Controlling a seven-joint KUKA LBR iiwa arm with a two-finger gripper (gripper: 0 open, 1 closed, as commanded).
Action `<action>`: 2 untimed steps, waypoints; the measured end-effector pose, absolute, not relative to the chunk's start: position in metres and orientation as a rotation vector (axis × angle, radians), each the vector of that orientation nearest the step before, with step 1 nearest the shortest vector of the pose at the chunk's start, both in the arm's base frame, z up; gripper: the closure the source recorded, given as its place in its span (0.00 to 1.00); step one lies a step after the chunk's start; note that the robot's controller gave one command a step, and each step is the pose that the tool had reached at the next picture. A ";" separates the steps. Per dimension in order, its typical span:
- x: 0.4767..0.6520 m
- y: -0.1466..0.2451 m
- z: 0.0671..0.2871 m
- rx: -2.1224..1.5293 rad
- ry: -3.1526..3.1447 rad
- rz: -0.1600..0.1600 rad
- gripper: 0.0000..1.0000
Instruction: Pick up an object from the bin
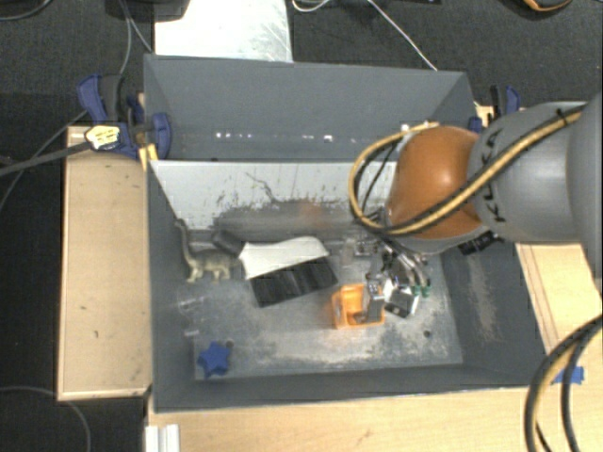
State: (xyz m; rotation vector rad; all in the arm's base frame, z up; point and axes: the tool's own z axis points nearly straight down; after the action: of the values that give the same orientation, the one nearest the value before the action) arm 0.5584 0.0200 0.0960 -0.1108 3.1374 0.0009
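Orange block point(350, 306) on floor of bin point(301, 102), right of centre, just beside jaws on side toward view's left. Nearest thing to them, so judged the likely pick. Jaws low in bin, below brown wrist cover point(429, 182), at or close to floor level. Spread of jaws: cannot tell amid clutter of hardware. No block visible between them; judged beside, not yet gripped.

To do the grasp well:
- Shift toward view's left until block sits midway between jaws, not against one of them.
- Turn wrist to meet two flat, opposite faces squarely; avoid corner-to-corner contact, likely to spin a small hard block out.
- Open wide enough to clear both faces before going down.
- Go low enough to take block around its middle, stopping short of scraping floor.
- Close gently, then lift straight up, with no sideways drag.

Main risk, as a judgement: nudging block aside with one jaw on approach and closing on nothing.

Black bristles of a brush near block toward upper left, seemingly apart from it; keep out of closing path. White body of brush joined to bristles on far side. Small animal figure point(205, 262) by left wall and blue piece point(215, 358) at front left: well apart, of no concern here.
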 end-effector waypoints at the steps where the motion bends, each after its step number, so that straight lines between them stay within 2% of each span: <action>1: 0.505 0.001 0.072 0.095 3.142 0.003 1.00; 2: 0.505 0.001 0.072 0.095 3.142 0.003 1.00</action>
State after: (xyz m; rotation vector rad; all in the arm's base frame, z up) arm 0.5045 0.0013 0.0724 0.0954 3.1417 0.0027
